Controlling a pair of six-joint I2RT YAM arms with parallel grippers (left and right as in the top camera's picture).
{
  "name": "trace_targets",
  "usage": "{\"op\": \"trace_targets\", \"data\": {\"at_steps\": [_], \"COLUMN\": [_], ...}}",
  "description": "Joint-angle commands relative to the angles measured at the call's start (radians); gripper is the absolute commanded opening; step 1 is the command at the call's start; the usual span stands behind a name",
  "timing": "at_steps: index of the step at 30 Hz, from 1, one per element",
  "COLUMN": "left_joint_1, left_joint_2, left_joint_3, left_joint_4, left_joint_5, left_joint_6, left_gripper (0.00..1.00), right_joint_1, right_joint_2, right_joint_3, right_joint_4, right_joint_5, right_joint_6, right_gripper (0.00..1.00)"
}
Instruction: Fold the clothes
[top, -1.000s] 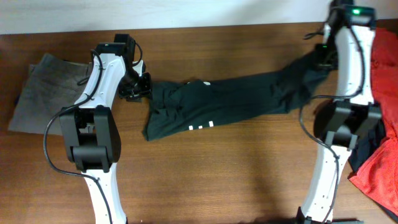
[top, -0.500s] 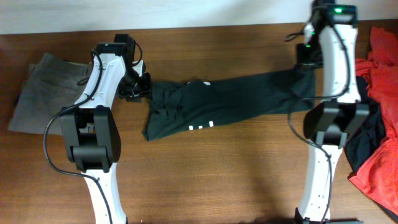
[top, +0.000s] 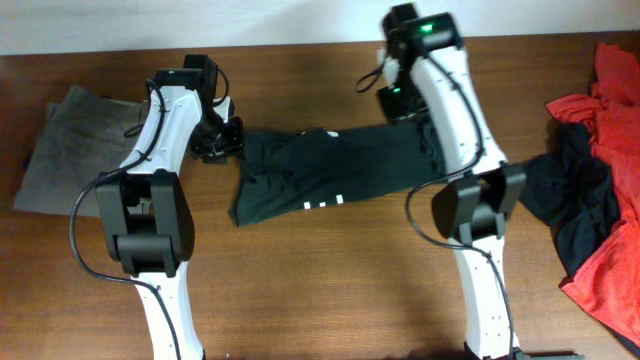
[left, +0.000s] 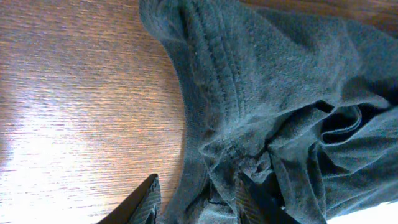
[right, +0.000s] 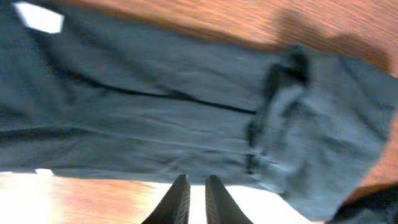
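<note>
Now the nearly closed, empty right gripper (right: 197, 198) has swept the right end of the black top (top: 330, 170) leftward into a fold, while the left gripper (left: 198, 202) sits part open and empty at its left edge.

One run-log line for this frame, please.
stage: fold underway | left gripper: part open, empty, at black top left edge | right gripper: nearly closed, empty, over top's right end | red garment: heaped, far right

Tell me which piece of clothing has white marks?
Only the dark top spread mid-table; the grey garment at left and the black garment and red garment at right show none.
</note>
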Motion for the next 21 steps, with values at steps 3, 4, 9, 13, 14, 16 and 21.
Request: {"op": "trace_targets", "data": {"at_steps": [3,4,9,13,14,16,21], "left_joint_1": [-0.004,-0.004,-0.004,-0.004,-0.004,-0.004,-0.004], "left_joint_2": [-0.005,-0.005,-0.005,-0.005,-0.005,-0.005,-0.005], "left_joint_3": [0.010,0.010,0.010,0.010,0.010,0.010,0.010], "left_joint_4": [-0.004,-0.006,-0.005,-0.005,-0.005,-0.005,-0.005], "left_joint_5": [-0.004,-0.004,-0.004,-0.004,-0.004,-0.004,-0.004], "left_joint_6": [0.016,0.016,0.016,0.016,0.016,0.016,0.016], "left_gripper": [0.39,0.39,0.39,0.39,0.39,0.39,0.39], "right_joint_1": [0.033,0.023,-0.041,-0.085,-0.094,-0.102,-0.123], "right_joint_2": [-0.010,-0.010,-0.009,-0.002,-0.002,-0.002,-0.002], "right_joint_3": [-0.029,-0.035,-0.066,-0.122,-0.156,-0.213,-0.362], "right_joint_4": [0.017,0.022,0.021,0.027,0.037,0.063,0.161], "right_joint_5": [0.065,0.127,0.144,0.072,0.060,0.068,0.097], "right_joint_6": [0.006,0.045,0.084,0.084,0.084,0.084,0.118], "right_gripper": [0.21,0.30,0.44,0.46,0.48,0.51,0.52]}}
